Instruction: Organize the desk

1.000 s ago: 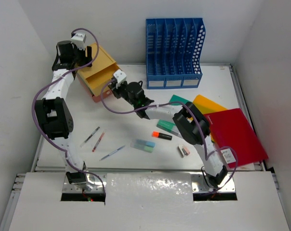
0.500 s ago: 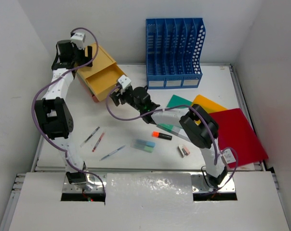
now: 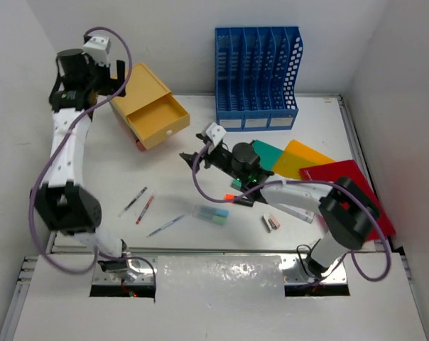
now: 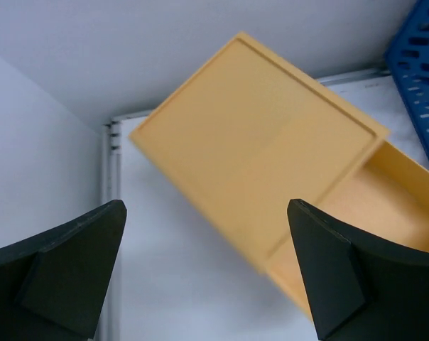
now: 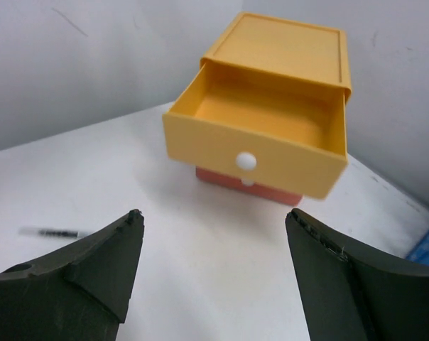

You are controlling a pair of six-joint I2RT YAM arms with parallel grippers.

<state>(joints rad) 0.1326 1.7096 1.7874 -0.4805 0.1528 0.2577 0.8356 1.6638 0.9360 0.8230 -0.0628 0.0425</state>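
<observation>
Top external, left to right: left hand (image 3: 118,73) high at the far-left corner, spread wide and empty above a boxy matte yellow drawer box (image 3: 147,99), top drawer (image 5: 264,121) pulled out, round white knob (image 5: 246,161). Thin pens (image 3: 138,201) scattered on the smooth white counter (image 3: 115,167), flat beneath both hands. Right hand (image 3: 197,153) mid-counter, gaping, holding nothing, facing the box. Perforated blue plastic file rack (image 3: 257,71) at the back; glossy folders (image 3: 303,155) far right.

pen (image 5: 51,231) blurred on the desk (image 5: 200,256) — blue rack (image 4: 422,85) cut off
</observation>
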